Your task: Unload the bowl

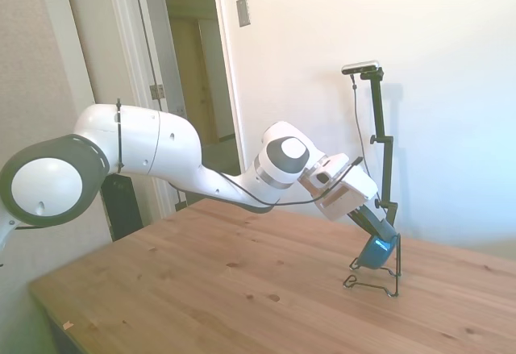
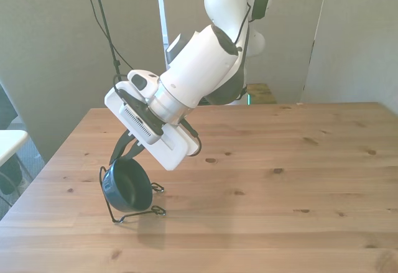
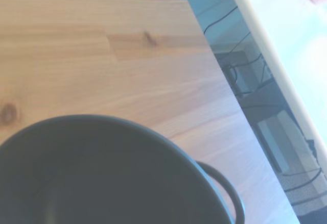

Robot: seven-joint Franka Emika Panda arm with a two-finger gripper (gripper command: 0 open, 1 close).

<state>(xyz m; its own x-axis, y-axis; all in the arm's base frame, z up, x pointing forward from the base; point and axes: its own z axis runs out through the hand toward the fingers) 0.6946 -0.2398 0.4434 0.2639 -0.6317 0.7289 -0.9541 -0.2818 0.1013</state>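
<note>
1. Gripper [image 2: 129,155] is clamped on the rim of the bowl [image 2: 128,186], which hangs just below it.
2. Bowl sits raised within the wire rack [image 2: 134,214], above its base.
3. Lift straight, clearing the rack's loops, before swinging toward open counter [image 2: 280,186].

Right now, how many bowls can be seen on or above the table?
1. The small round teal-blue bowl is held by the gripper, above the thin black wire rack, near the front view's left table edge.
</note>
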